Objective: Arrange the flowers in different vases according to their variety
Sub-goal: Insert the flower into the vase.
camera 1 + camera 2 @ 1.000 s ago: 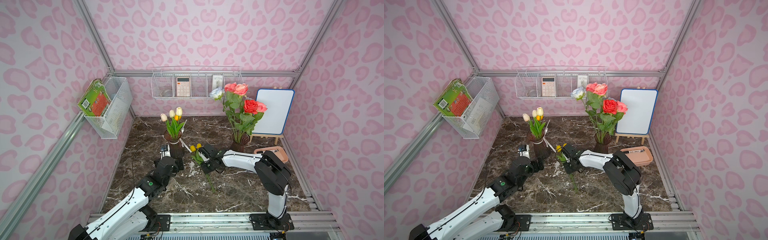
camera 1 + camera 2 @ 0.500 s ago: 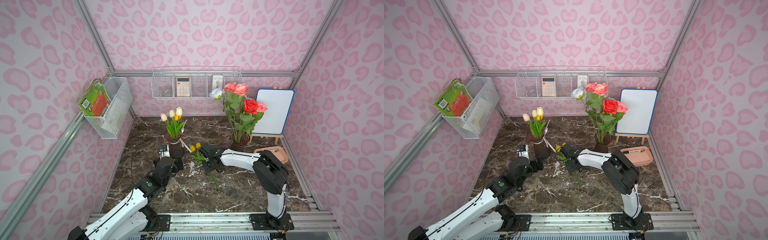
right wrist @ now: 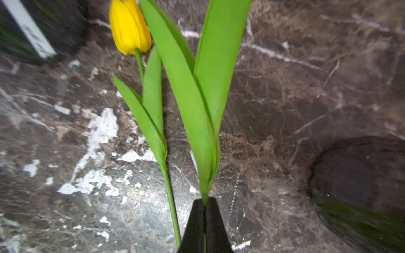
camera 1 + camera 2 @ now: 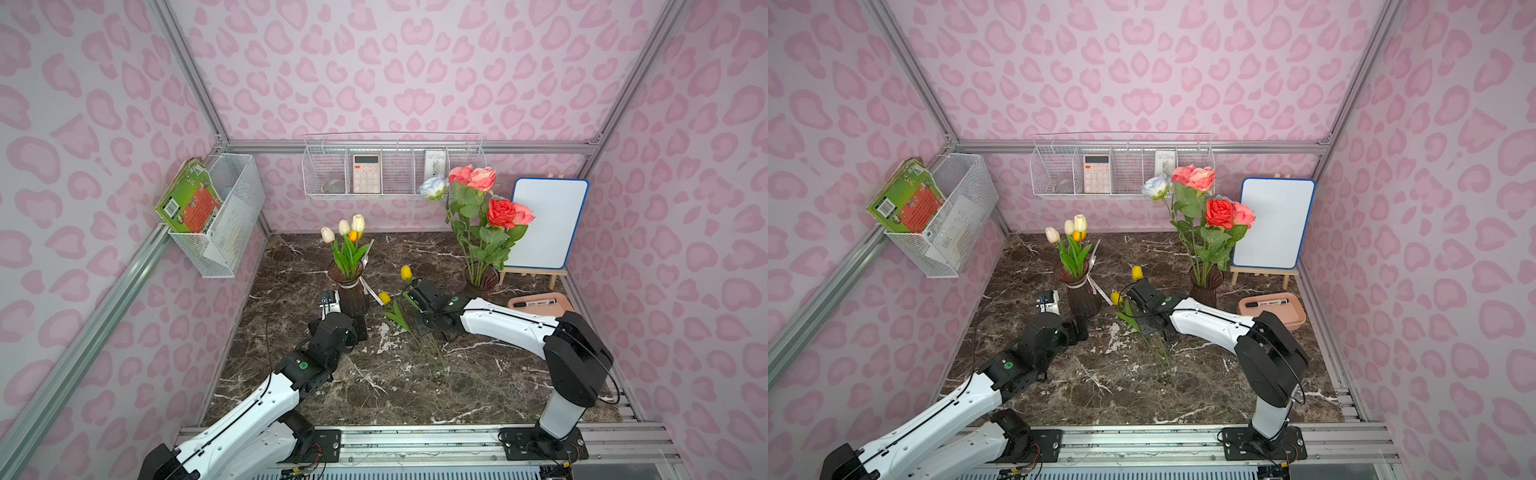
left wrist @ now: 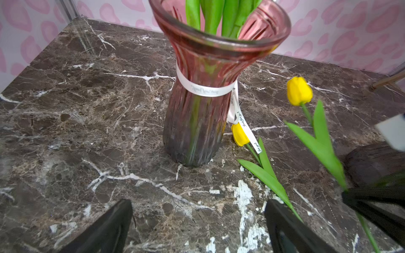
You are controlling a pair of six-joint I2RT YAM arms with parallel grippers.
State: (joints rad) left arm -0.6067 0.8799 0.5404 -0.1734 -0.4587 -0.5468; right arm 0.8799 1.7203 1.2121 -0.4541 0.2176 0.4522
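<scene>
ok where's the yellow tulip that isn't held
The tulip lies on the table in both top views, head by the ribboned vase, beside the right hand.

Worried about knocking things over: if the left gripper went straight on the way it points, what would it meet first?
Most likely the ribboned vase, standing upright and centred ahead of the open left gripper in the left wrist view. The lying yellow tulip is off to the side.

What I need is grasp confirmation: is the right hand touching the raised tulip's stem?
Touching: right wrist view shows the right hand shut on the tulip stem.
</scene>
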